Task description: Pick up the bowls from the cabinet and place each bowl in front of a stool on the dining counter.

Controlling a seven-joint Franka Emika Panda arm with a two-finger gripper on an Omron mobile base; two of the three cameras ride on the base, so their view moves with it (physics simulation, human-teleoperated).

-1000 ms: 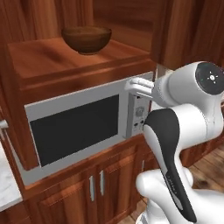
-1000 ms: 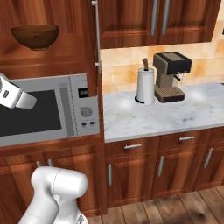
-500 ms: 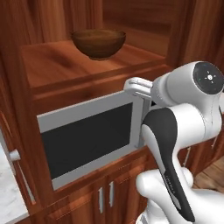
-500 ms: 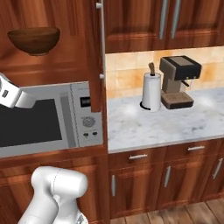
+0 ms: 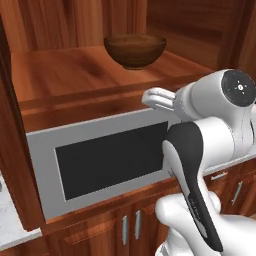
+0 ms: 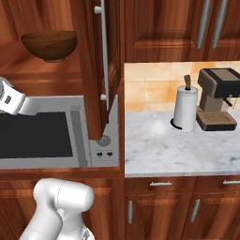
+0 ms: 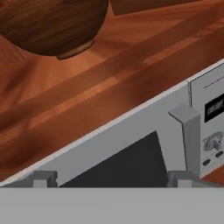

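Wooden bowl point(image 5: 135, 50) sits alone on cabinet shelf point(image 5: 65, 75) above microwave point(image 5: 107, 162); gripper point(image 7: 109, 180) below it, fingers spread wide, empty, apparently lining up reach.

Dark brown swirled wooden bowl point(image 5: 135, 50), upright, empty, standing on open shelf point(image 5: 75, 75) of reddish-brown cabinet point(image 6: 159, 28)

One dark wooden bowl point(image 5: 135, 50), one microwave point(image 5: 107, 164), one paper towel roll point(image 6: 185, 109), one coffee machine point(image 6: 216, 99)
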